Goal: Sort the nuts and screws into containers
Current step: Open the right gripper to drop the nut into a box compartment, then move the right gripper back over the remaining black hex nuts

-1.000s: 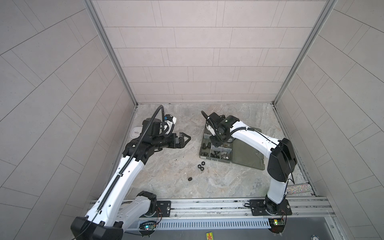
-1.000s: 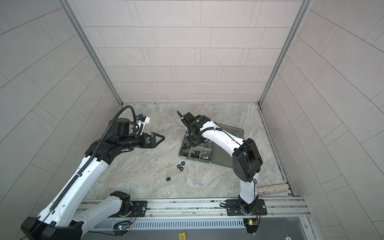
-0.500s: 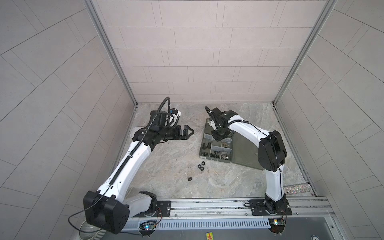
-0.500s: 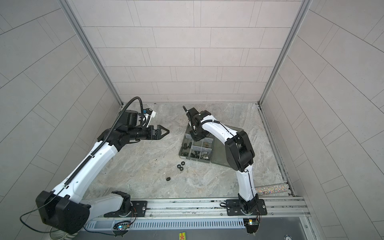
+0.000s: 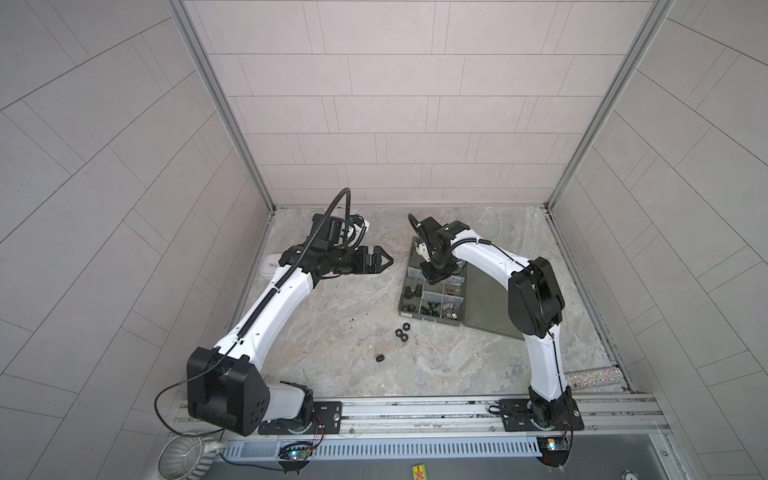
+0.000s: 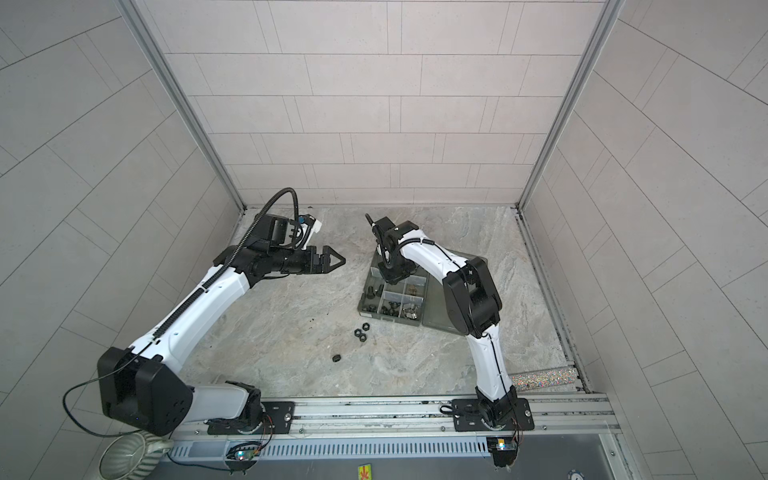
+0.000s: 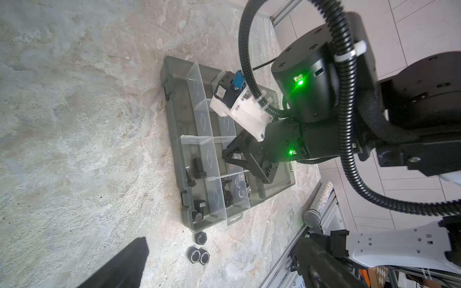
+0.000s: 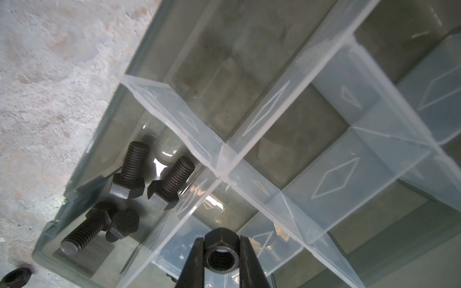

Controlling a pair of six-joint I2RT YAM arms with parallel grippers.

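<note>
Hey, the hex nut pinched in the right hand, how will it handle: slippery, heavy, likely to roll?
Probably rigid and heavy for its size: the hex nut looks like solid metal. Its flats seem to meet the right hand's fingers, so slipping looks unlikely. Released, it likely settles flat like the loose nuts.

Looking down from high up front in both top views at pretty much the same tabletop (image 5: 436,365) (image 6: 395,365), eyeing the organizer box (image 7: 174,119) from a little off via left wrist, hugging its compartments (image 8: 224,74) super close via right wrist.
</note>
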